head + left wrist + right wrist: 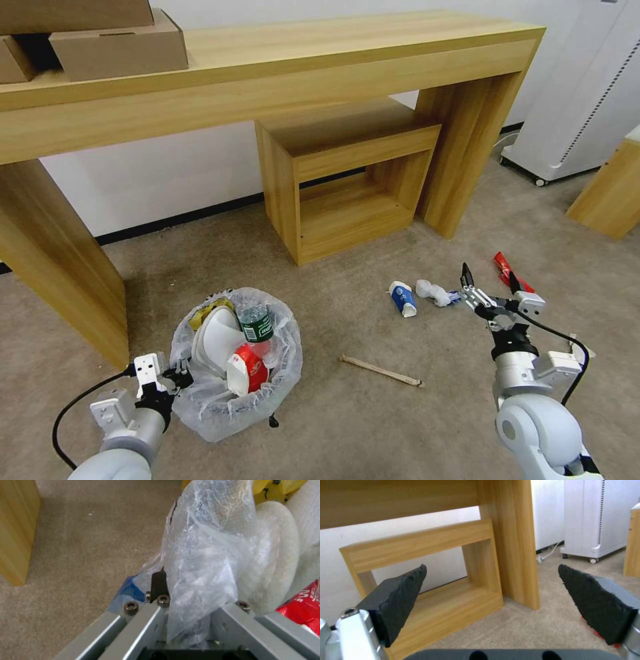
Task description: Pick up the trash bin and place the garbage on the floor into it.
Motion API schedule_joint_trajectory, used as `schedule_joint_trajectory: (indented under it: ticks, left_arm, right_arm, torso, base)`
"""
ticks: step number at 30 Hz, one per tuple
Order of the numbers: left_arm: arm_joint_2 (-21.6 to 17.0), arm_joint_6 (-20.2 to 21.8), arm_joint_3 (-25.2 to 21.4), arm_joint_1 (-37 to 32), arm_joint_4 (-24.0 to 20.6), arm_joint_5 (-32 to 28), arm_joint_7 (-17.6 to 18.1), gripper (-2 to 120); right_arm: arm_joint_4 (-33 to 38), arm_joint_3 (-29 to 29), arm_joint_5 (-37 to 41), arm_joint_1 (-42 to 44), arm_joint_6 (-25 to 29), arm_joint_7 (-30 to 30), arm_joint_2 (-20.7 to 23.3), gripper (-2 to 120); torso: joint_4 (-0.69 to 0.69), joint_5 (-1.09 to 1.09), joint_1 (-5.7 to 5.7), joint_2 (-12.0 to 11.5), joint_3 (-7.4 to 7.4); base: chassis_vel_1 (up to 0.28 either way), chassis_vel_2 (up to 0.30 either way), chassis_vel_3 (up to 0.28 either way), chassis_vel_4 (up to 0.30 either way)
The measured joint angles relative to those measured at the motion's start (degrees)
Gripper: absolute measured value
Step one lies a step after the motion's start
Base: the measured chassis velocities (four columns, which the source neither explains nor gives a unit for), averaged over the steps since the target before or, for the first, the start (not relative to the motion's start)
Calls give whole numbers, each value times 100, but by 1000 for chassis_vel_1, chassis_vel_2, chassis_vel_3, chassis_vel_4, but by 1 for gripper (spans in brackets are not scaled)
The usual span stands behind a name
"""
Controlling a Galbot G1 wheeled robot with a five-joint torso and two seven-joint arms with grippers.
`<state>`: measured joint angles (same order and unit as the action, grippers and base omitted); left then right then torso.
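The trash bin [233,373], lined with a crinkled clear bag [206,562], is at the lower left on the beige carpet floor [373,413]. It holds a green-labelled bottle [257,327], a red wrapper [248,370] and white and yellow litter. My left gripper [170,381] is shut on the bin's left rim, with bag plastic bunched between its fingers [159,583]. My right gripper [490,283] hangs open above the floor with nothing between its black pads [403,597]. Near it on the floor lie a blue-white paper cup [403,298], a crumpled tissue [433,292], a red wrapper [510,270] and a wooden stick [380,371].
A long wooden table [280,73] spans the back, with cardboard boxes [120,47] on its left end. A small wooden cube shelf [347,180] stands under it. A white wheeled appliance [580,100] and another wooden piece [610,193] stand at the right.
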<state>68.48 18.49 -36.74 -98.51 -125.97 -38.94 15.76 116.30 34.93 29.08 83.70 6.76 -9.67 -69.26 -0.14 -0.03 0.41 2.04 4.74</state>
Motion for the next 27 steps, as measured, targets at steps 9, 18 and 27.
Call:
schedule_joint_trajectory:
  ticks: [9, 18, 27]
  left_arm:
    - [-2, 2, -27, -77, -43, 8, -1, 0]
    - [29, -29, -20, -67, -39, 9, 3, 0]
    - [11, -24, -50, -15, 43, -32, 45, 0]
  right_arm:
    - [2, -1, -12, 18, 39, 7, -45, 100]
    - [-101, -9, -5, -1, 261, -23, -81, 100]
    - [-104, -3, -1, 3, 365, -9, -63, 100]
  torso:
    - [0, 0, 0, 0, 0]
    - [-2, 1, 0, 0, 0]
    - [0, 0, -1, 0, 0]
  base:
    - [-25, -25, -23, -28]
    - [-48, -43, -53, -41]
    - [0, 0, 0, 0]
